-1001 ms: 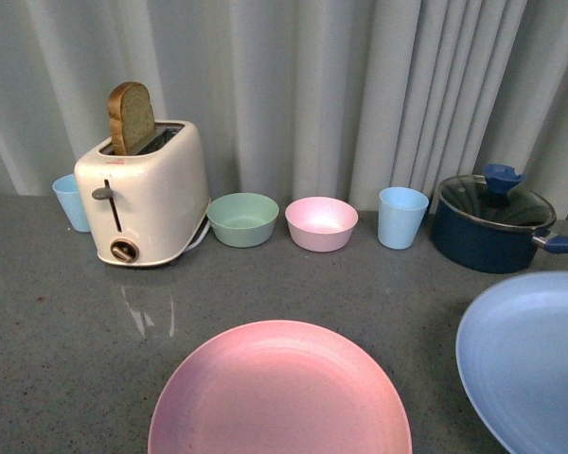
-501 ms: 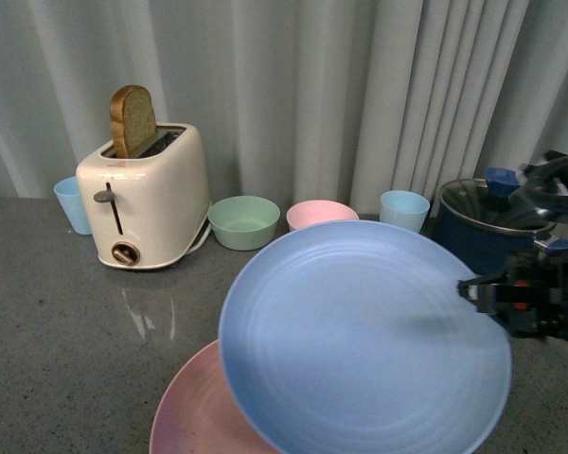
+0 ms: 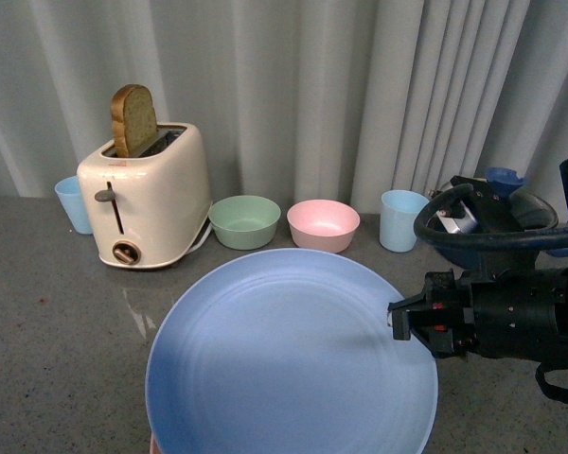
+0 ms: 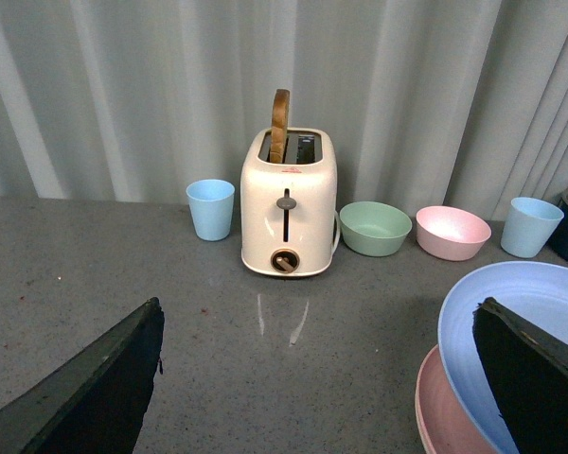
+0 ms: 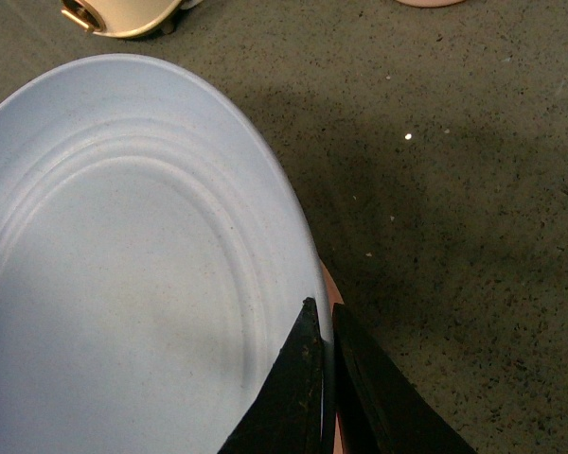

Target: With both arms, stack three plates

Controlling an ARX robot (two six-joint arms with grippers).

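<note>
My right gripper [image 3: 398, 320] is shut on the right rim of the light blue plate [image 3: 284, 359], which it holds low over the table's front middle. In the right wrist view its fingers [image 5: 308, 378] pinch that rim [image 5: 123, 284]. The pink plate [image 4: 445, 416] lies directly under the blue one and is almost wholly covered by it; whether the two touch I cannot tell. Only these two plates show. My left gripper [image 4: 317, 397] hangs open to the left of the plates, and its far finger [image 4: 535, 378] overlaps the blue plate's [image 4: 511, 303] edge in that view.
Along the curtain stand a cream toaster [image 3: 147, 199] with a bread slice, a green bowl [image 3: 243, 220], a pink bowl [image 3: 322, 224] and two light blue cups [image 3: 402, 218] [image 3: 72, 201]. A dark lidded pot [image 3: 511, 199] sits behind my right arm.
My right gripper has carried the light blue plate from the right edge leftward and down over the pink plate, which is now nearly covered.
</note>
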